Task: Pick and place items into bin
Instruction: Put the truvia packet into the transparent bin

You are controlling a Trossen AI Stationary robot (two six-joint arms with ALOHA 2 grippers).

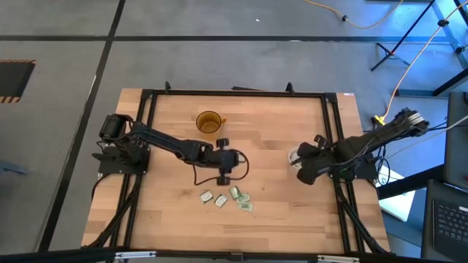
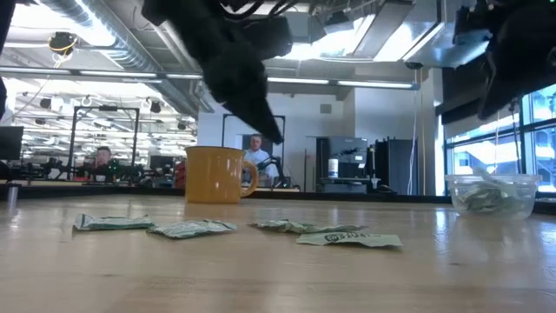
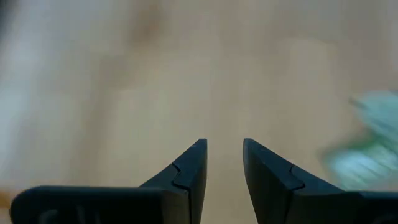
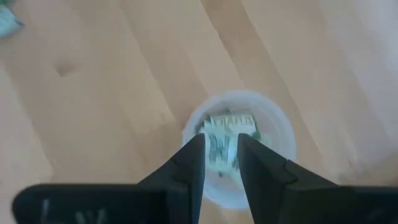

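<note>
Several pale green and white packets (image 1: 235, 194) lie flat on the wooden table, near its front middle; in the low view they form a row (image 2: 191, 229). My left gripper (image 3: 224, 146) hangs open above the table just beyond them (image 1: 238, 162), with one blurred packet (image 3: 367, 155) off to its side. The clear round bin (image 4: 273, 124) stands on the table's right part (image 2: 491, 196) and holds packets (image 4: 227, 124). My right gripper (image 4: 221, 146) is open above the bin (image 1: 301, 169), with nothing between its fingers.
An amber cup with a handle (image 1: 209, 122) stands upright at the far middle of the table (image 2: 217, 174). A black frame (image 1: 234, 93) runs around the table's far and side edges. Bare wood lies between the packets and the bin.
</note>
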